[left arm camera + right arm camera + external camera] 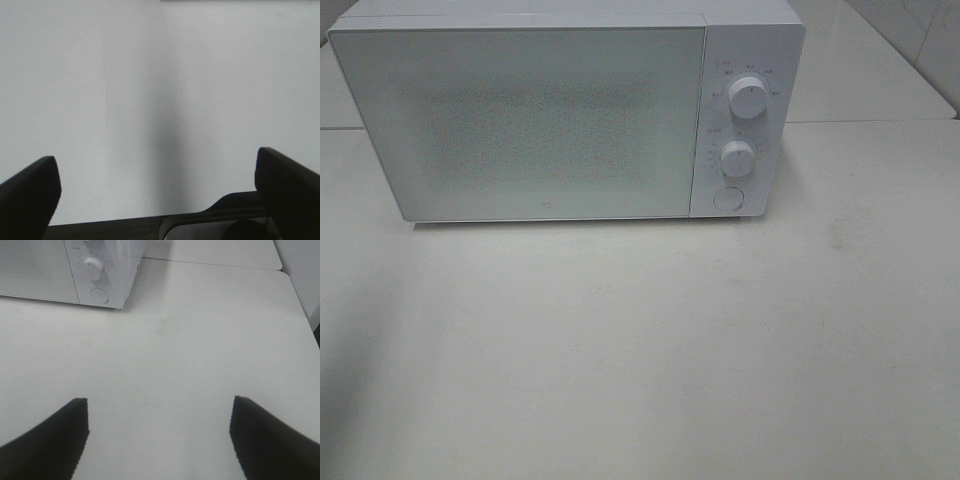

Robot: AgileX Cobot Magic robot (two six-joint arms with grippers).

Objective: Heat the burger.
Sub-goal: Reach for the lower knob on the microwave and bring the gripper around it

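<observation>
The left gripper (pixel 159 200) stands wide with nothing held between its dark fingers (pixel 30 197) — only a plain white surface (pixel 100 100) lies beyond. The right gripper (pixel 160 440) is likewise spread and empty above the table (pixel 210 350). Further out sits the white microwave (pixel 520 120), its door shut — where the burger is cannot be told.

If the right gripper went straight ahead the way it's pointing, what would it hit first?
Probably the bare table; the microwave stands off to the side of that line, though depth is unclear.
</observation>
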